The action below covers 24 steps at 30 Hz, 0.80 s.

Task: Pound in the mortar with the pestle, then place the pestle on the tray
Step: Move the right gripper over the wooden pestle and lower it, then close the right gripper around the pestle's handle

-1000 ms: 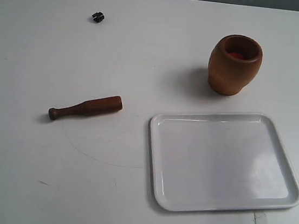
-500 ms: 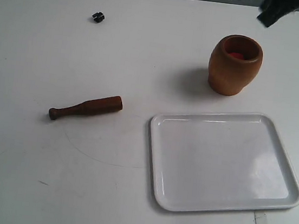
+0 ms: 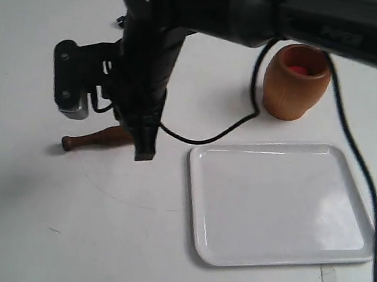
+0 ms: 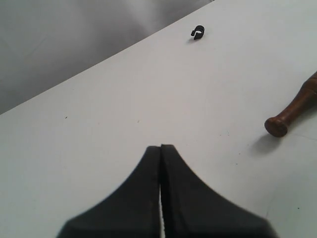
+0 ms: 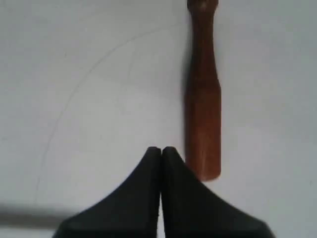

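Note:
The dark reddish-brown pestle (image 3: 87,139) lies flat on the white table, its thick end hidden behind my right arm. My right gripper (image 3: 144,155) has reached across from the right and hangs just above that thick end, its fingers pressed together and empty. In the right wrist view the pestle (image 5: 203,89) lies beside the shut right gripper (image 5: 161,148), not between its fingers. The light brown mortar (image 3: 295,82) stands upright at the back right, reddish inside. In front of it lies the glossy white tray (image 3: 277,207). My left gripper (image 4: 161,147) is shut and empty, with the pestle's knob (image 4: 276,126) off to one side.
A tiny black object (image 4: 198,32) rests near the table's far edge; in the exterior view the right arm covers most of it. A black cable (image 3: 247,114) loops from the right arm down toward the table between pestle and mortar.
The right arm has swung in from the top right, crossed the table to the left, and now hangs over the pestle. Pestle, mortar and tray have not moved.

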Tool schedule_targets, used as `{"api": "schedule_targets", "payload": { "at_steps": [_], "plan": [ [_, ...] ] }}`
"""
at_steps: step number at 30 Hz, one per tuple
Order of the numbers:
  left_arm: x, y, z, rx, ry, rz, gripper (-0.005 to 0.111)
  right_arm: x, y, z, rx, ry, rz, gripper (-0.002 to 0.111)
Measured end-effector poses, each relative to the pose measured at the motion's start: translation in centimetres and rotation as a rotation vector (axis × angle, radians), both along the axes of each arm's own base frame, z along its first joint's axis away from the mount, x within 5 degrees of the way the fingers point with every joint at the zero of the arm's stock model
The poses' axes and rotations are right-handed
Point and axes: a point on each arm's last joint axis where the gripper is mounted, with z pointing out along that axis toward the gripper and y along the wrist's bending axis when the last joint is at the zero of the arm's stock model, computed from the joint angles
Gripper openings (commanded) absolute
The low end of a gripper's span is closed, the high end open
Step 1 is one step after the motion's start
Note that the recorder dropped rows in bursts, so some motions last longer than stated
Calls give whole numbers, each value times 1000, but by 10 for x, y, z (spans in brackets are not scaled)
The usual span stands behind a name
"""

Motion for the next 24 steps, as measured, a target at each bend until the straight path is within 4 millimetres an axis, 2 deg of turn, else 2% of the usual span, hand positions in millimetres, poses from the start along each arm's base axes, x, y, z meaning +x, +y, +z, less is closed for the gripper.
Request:
{"api": "schedule_targets", "payload": {
  "at_steps": [2,7,11,13,15,17,19,24],
  "plan": [
    [0,0,0,0,0,0,0,1,16,-4,19,17,5,0],
    [0,0,0,0,0,0,0,8,46,3,74,77,-1,3],
    [0,0,0,0,0,0,0,16,62,-9,74,105,-11,24],
    [0,0,0,0,0,0,0,19,69,-21,73,110,-12,40],
    [0,0,0,0,0,0,0,21,72,-32,55,122,-14,55],
    [0,0,0,0,0,0,0,21,73,-41,35,128,-13,63],
    [0,0,0,0,0,0,0,22,73,-47,20,128,-13,65],
    [0,0,0,0,0,0,0,25,72,-52,-2,106,-8,60]
  ]
}}
